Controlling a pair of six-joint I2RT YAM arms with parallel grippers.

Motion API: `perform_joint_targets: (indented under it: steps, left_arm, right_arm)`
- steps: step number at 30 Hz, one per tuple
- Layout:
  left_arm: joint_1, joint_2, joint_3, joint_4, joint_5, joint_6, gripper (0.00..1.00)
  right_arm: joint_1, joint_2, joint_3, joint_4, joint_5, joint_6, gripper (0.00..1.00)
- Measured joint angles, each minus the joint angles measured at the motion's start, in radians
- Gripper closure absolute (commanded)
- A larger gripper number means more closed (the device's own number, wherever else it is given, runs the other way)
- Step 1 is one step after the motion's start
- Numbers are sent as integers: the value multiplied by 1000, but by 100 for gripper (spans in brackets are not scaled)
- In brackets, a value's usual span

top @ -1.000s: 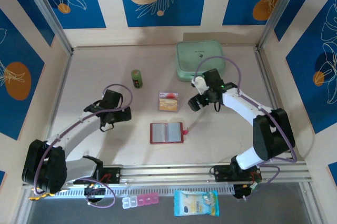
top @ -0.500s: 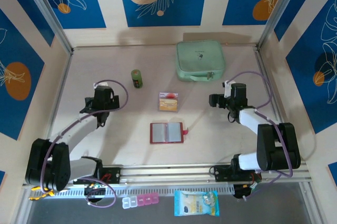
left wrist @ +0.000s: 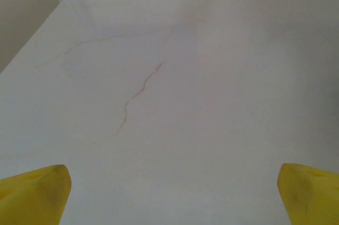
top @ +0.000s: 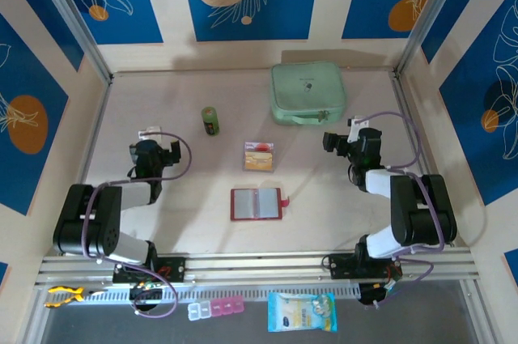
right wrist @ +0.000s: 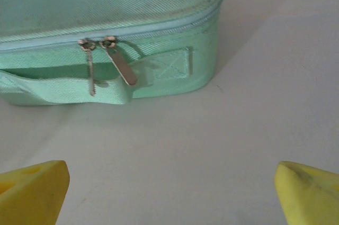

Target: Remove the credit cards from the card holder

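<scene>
The card holder (top: pixel 257 204), a small red wallet, lies spread open on the table centre with its red tab pointing right. Just behind it the credit cards (top: pixel 259 157) lie in a small pile, a tan one over a white one with a reddish band. My left gripper (top: pixel 154 145) is folded back at the left, well clear of both, and in its wrist view the left gripper (left wrist: pixel 172 196) is open over bare table. My right gripper (top: pixel 345 139) sits at the right, and the right gripper (right wrist: pixel 172 196) is open, empty, facing the mint case.
A mint green zip case (top: pixel 307 93) stands at the back; its front and zip pulls (right wrist: pixel 108 58) are close ahead of the right gripper. A small green bottle (top: pixel 210 121) lies back left. A blue packet (top: pixel 301 312) and pill box (top: pixel 215 308) lie below the rail.
Both arms have drawn back and folded toward their bases. The right gripper left the spot beside the cards and moved right; the left gripper moved left and back. Both stayed open.
</scene>
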Motion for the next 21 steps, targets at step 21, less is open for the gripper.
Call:
perform_joint_targets:
  steps: [21]
  left_arm:
    - [-6,99,-34,212,126,52,0]
  right_arm:
    - [4,34,-46,148,-43,-2,1]
